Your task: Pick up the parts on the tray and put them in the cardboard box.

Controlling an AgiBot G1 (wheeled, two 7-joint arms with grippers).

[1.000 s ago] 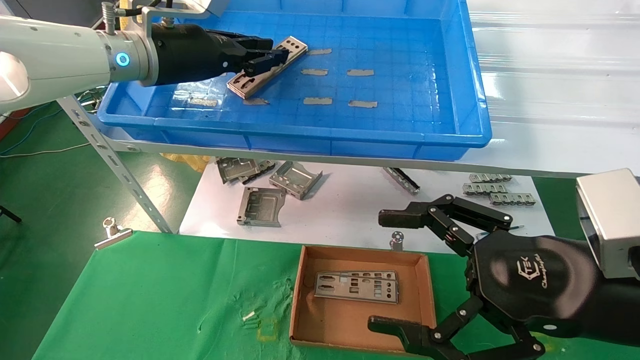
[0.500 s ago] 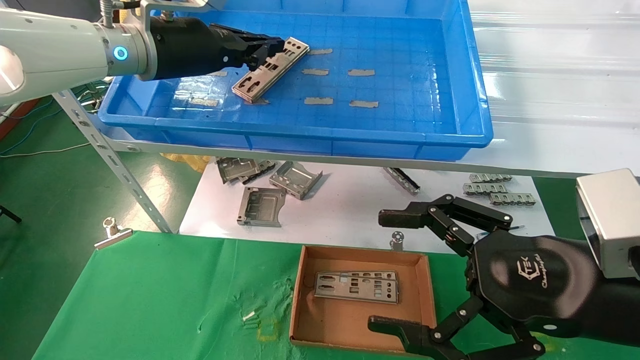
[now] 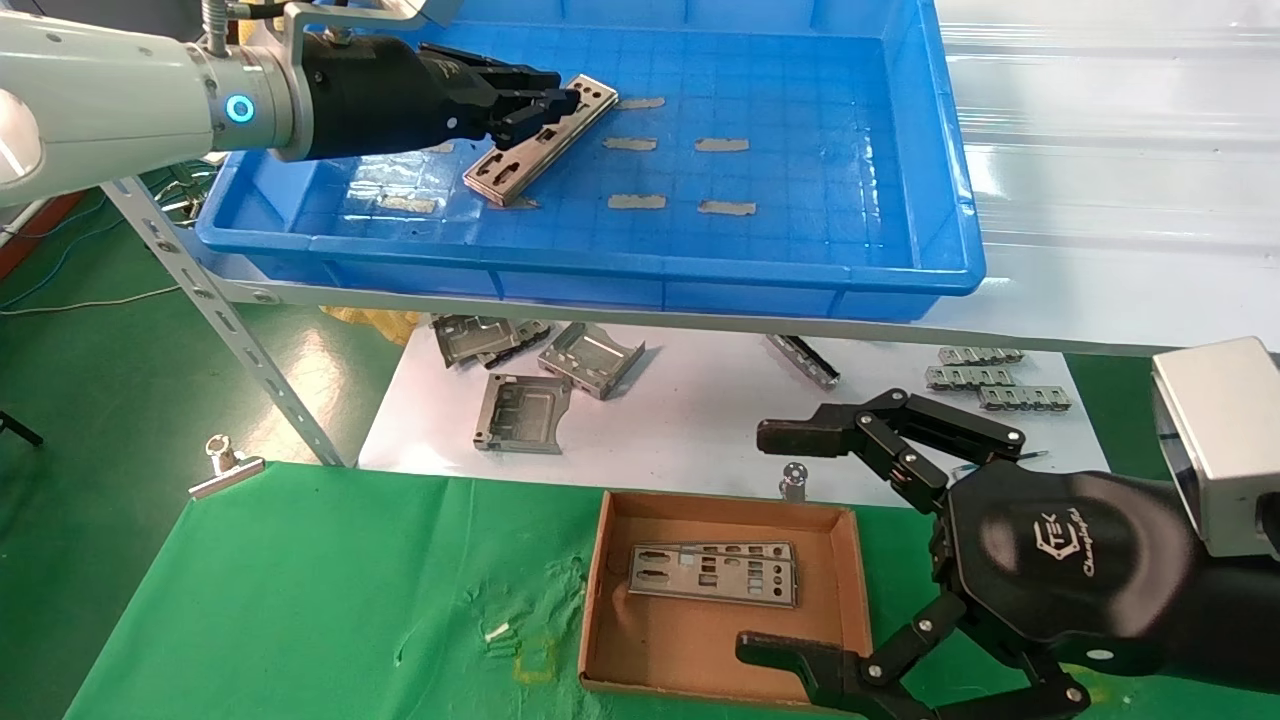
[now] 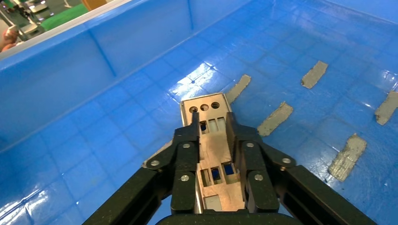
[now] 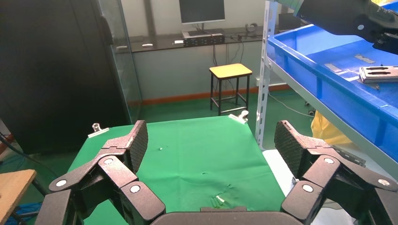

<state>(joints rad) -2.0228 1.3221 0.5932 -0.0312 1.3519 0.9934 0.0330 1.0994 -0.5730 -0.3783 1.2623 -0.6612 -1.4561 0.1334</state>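
White arms, black grippers, blue ring light

My right gripper [image 5: 211, 154] hangs wide open, its two black ribbed pads [image 5: 139, 143] well apart with nothing between them. Beyond the gap lies a green cloth [image 5: 187, 154], wrinkled in spots, with a small white scrap [image 5: 219, 199] on it and a metal clip at each far corner [image 5: 97, 128]. Beside the cloth a perforated steel post [image 5: 264, 70] carries the blue tray [image 5: 328, 89]. A silver plate [image 5: 379, 74] lies flat on the tray floor, near some grey tape strips [image 5: 363, 58]. My left arm [image 5: 342, 16] reaches in over the tray, its dark tip just above the plate. Farther back: a yellow-topped stool [image 5: 230, 79], a monitor [image 5: 202, 10] on a dark counter, a dark glass partition [image 5: 56, 70].
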